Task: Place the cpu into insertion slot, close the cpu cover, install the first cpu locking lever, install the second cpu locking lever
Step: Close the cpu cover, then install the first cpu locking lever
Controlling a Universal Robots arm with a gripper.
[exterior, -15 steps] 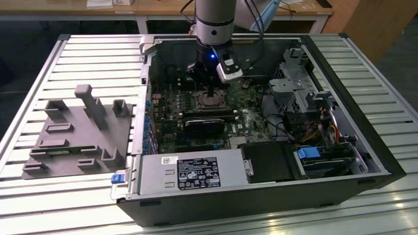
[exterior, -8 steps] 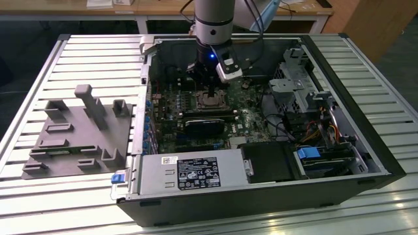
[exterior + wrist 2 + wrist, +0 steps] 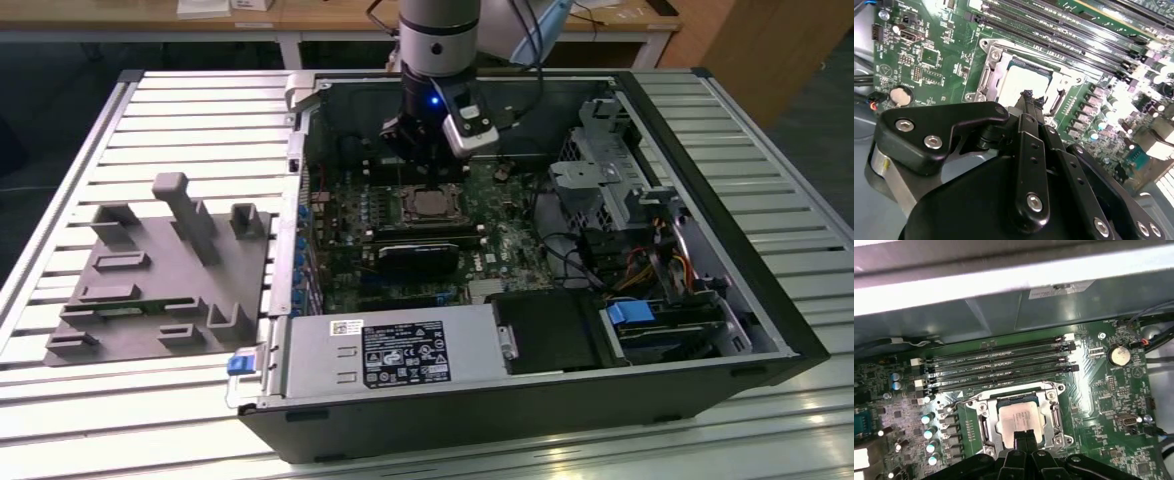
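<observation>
Finds gripper (image 3: pixel 1024 440) pinched fully closed, holding nothing, hanging just above cpu (image 3: pixel 1020 419) seated flat in insertion slot (image 3: pixel 975 406), straight below fingertips, cpu cover (image 3: pixel 1055 413) lying down around chip.

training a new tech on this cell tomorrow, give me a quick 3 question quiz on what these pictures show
1. True or false: the cpu already lies in the insertion slot.
2. Pick one. The gripper is: a) spread wide open, b) shut, with its tips by the cpu, c) clamped on a screw.
3. On which side of the exterior view does the grey fixture plate lie, relative to the computer case?

Key: 1 true. 2 b. 3 the exterior view's left.
</observation>
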